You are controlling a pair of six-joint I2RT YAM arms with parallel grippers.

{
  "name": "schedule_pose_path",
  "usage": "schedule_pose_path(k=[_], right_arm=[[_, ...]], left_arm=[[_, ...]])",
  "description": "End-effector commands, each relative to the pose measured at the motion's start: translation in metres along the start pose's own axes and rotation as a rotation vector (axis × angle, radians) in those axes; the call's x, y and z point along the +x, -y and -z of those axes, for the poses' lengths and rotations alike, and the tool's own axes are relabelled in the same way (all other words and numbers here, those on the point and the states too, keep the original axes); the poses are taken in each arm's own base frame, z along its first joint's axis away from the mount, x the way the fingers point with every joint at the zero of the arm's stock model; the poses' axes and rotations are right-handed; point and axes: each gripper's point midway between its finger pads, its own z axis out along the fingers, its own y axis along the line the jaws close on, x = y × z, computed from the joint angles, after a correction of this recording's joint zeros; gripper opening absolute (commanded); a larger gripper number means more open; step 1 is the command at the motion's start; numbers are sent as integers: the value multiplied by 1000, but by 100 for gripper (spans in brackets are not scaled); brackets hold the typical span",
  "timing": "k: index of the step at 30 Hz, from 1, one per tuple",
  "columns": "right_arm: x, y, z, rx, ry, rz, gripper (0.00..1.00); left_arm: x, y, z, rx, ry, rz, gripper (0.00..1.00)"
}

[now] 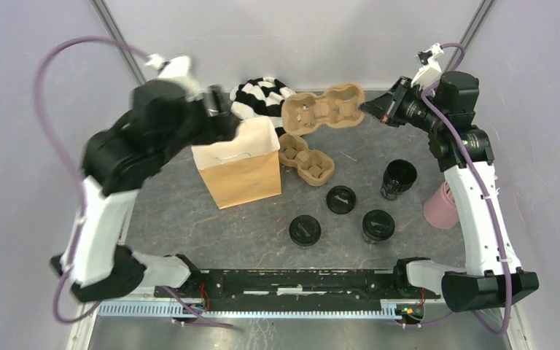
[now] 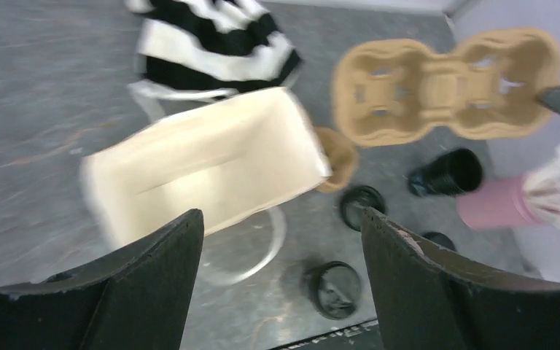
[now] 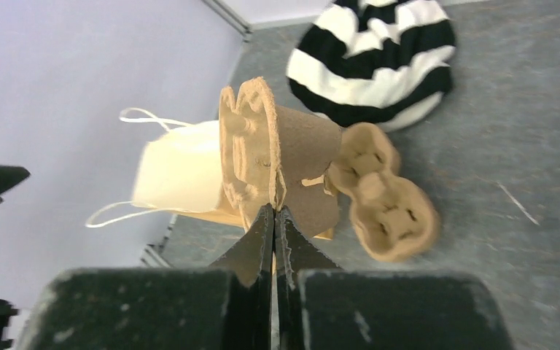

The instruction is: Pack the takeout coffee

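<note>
Striped cloth (image 1: 261,95), pink cup (image 1: 441,208), cardboard carrier (image 1: 324,108), bag (image 1: 240,173)

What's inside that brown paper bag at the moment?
The brown paper bag stands open. Only its pale inner walls show, with nothing lying in it. The view is blurred, and the near wall may hide the very bottom.

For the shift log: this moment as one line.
left gripper open above paper bag | right gripper shut on cup carrier, in air | coffee cups on table
</note>
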Motion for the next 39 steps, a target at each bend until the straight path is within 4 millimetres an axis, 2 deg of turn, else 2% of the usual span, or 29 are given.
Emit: schedule_pose_path(k=[1, 3, 6, 9, 13, 17, 20, 24, 26, 29, 33, 36, 39], right_arm=[[-40, -61, 12, -228, 97, -73, 0], [-49, -77, 16, -296, 110, -98, 0], [-55, -95, 18, -358, 104, -125, 0], [-47, -108, 9, -382, 45, -132, 0], [-34, -121, -3, -396, -6, -139, 0], [-23, -130, -13, -371, -38, -129, 0], [-14, -127, -20, -309, -63, -91, 0], [-2, -122, -23, -254, -100, -49, 0], [1, -119, -22, -224, -103, -22, 0], [6, -115, -22, -180, -120, 11, 0], [14, -118, -22, -148, -128, 32, 0], [23, -115, -22, -83, -128, 50, 0], [36, -117, -27, -49, -139, 51, 0]], left_arm=[[22, -83, 21, -356, -3, -80, 85], [37, -112, 28, -504, -27, -66, 86], [48, -139, 25, -606, -51, -16, 92], [58, -156, 9, -640, -102, 38, 96], [69, -167, -16, -614, -161, 118, 95], [83, -179, -33, -562, -200, 206, 81], [83, -183, -43, -488, -180, 263, 63], [91, -181, -56, -451, -216, 288, 51], [89, -183, -59, -452, -191, 282, 44], [80, -180, -62, -415, -136, 268, 29], [82, -165, -70, -301, -93, 271, 12], [85, -164, -67, -273, -51, 272, 3], [91, -161, -63, -244, -23, 273, 2]])
